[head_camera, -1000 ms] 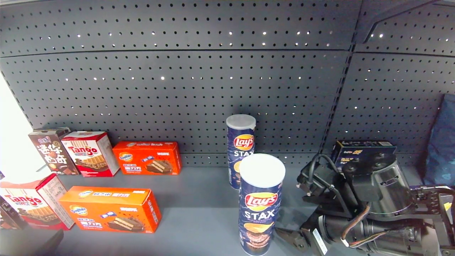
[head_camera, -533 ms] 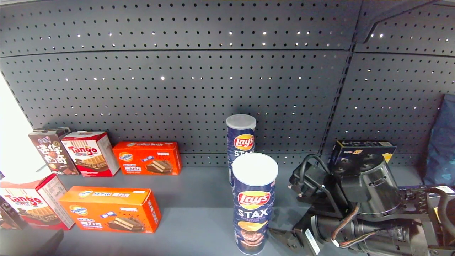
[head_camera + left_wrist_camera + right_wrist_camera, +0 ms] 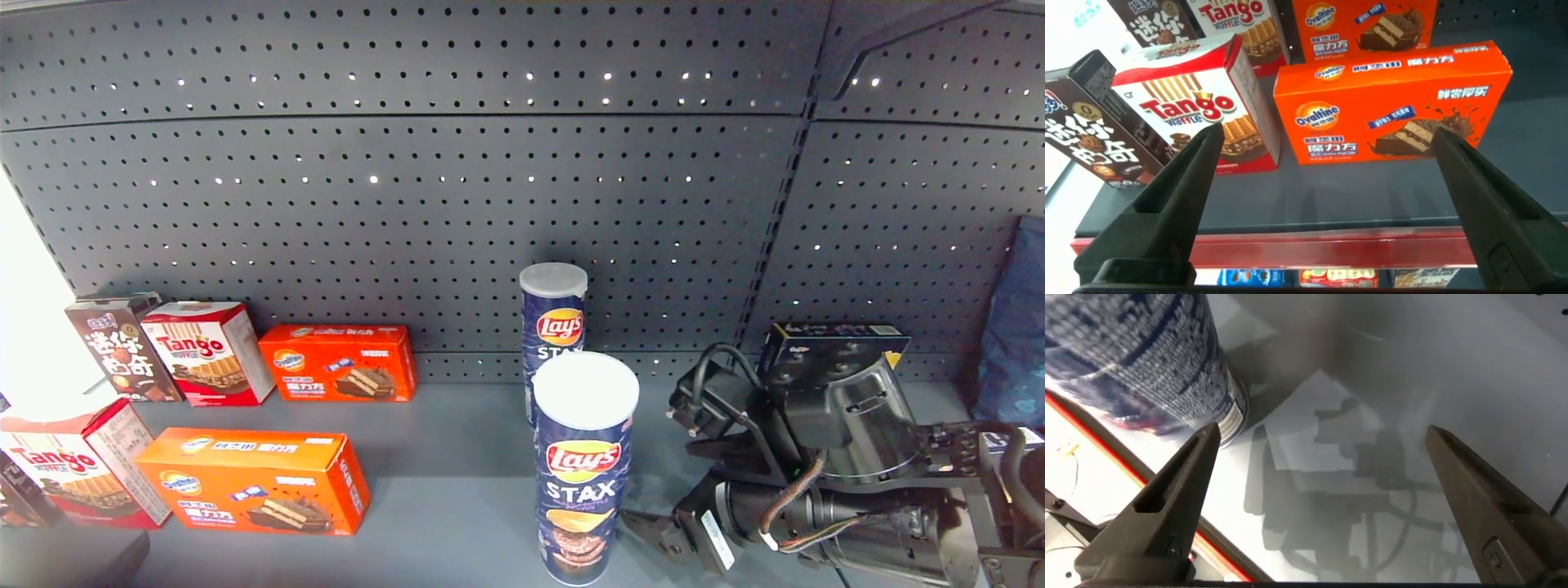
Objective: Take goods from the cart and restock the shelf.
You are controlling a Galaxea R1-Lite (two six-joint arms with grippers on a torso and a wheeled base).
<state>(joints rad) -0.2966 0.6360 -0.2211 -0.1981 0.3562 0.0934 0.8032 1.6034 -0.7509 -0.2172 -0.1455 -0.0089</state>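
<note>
A dark blue chip can with a white lid [image 3: 584, 465] stands upright near the front of the grey shelf [image 3: 457, 498]. A second, matching can [image 3: 553, 343] stands right behind it by the pegboard. My right gripper [image 3: 653, 531] is low beside the front can, on its right, and is open. In the right wrist view the can [image 3: 1151, 359] is outside the spread fingers of the right gripper [image 3: 1323, 433], which hold nothing. My left gripper [image 3: 1327, 135] is open in front of the shelf edge, facing an orange box [image 3: 1392, 102] and a wafer box [image 3: 1200, 106].
Snack boxes fill the shelf's left side: an orange box [image 3: 253, 482], a wafer box [image 3: 77, 474], and three more along the back [image 3: 339, 363]. A dark box [image 3: 824, 339] and a blue bag [image 3: 1016, 327] sit at the right. Bare shelf lies between the boxes and cans.
The front can shifted a little to the left and now stands still on the shelf. My right arm then barely moved, staying right beside the can.
</note>
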